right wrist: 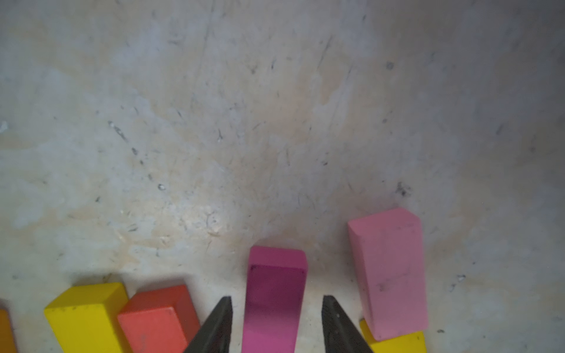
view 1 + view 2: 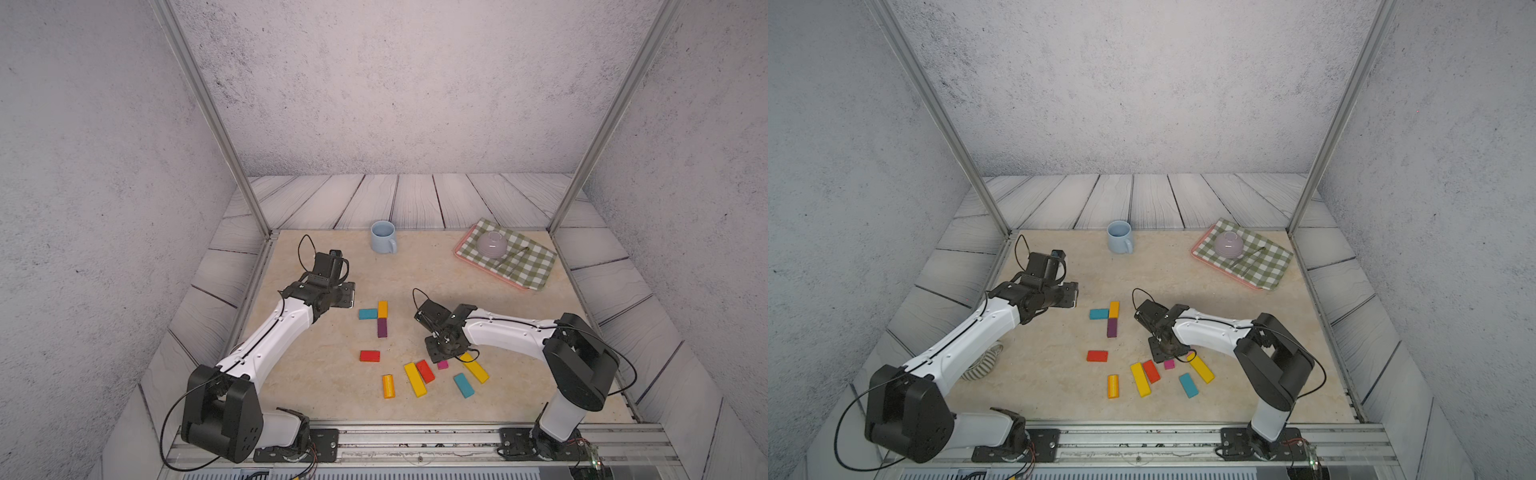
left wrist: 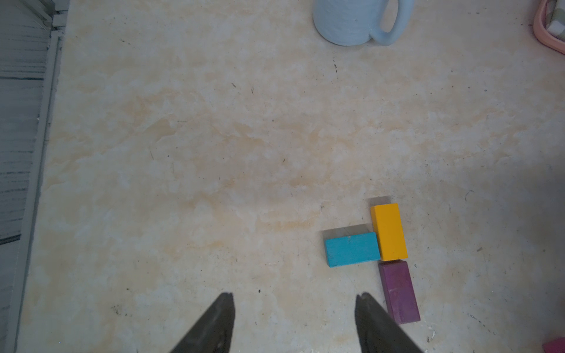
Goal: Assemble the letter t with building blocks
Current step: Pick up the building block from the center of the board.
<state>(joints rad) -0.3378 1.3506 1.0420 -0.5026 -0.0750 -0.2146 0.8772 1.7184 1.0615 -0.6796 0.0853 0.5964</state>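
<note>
A beige marbled surface [image 2: 415, 274] in both top views carries building blocks [image 2: 369, 356]: a teal block [image 2: 368, 313], orange block [image 2: 382, 309] and purple block [image 2: 382, 327] touch in a partial T at centre, with the others scattered lower right. The left wrist view shows the left gripper [image 3: 295, 295] spread and empty at the bottom edge. In the right wrist view the right gripper [image 1: 276, 297] straddles a glossy magenta block [image 1: 275, 275], jaws apart with gaps on either side.
</note>
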